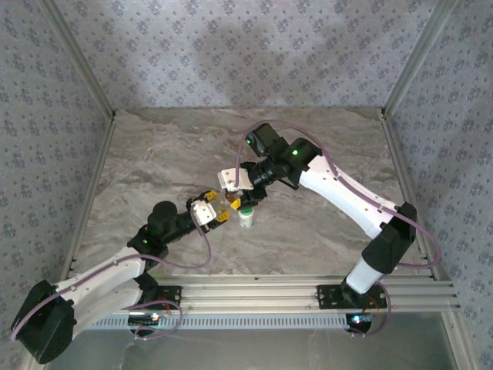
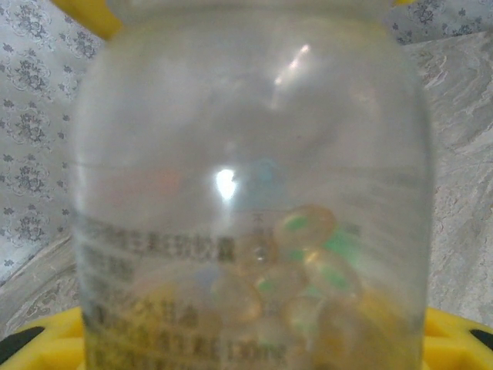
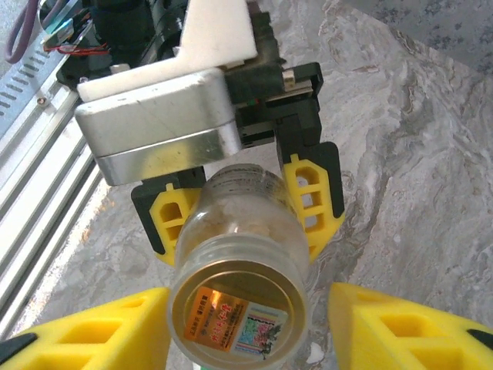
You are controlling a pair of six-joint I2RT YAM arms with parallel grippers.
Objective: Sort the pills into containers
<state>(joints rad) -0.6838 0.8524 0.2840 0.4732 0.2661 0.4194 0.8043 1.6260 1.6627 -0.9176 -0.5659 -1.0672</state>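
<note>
- Left wrist view has the clear bottle [image 2: 254,154] right up close, with pale softgel pills [image 2: 304,262] heaped at its low end.
- The bottle's up off the table, held roughly upright between the two arms. The left gripper [image 3: 240,231] is clamped across its body, one yellow finger on each side.
- The right gripper [image 3: 246,331] straddles the labelled round end that faces it. Its jaws are apart and there's a gap on one side, so it's not gripping.
- That end is the capped top, not the base.
- Looks like a handover or opening step to me. I'd centre the right jaws on that end and close squarely, with the left holding firm so the slick bottle doesn't twist.
- A small green-capped bottle [image 1: 246,218] stands on the table [image 1: 154,154] just beside the grippers, so mind not to knock it.
</note>
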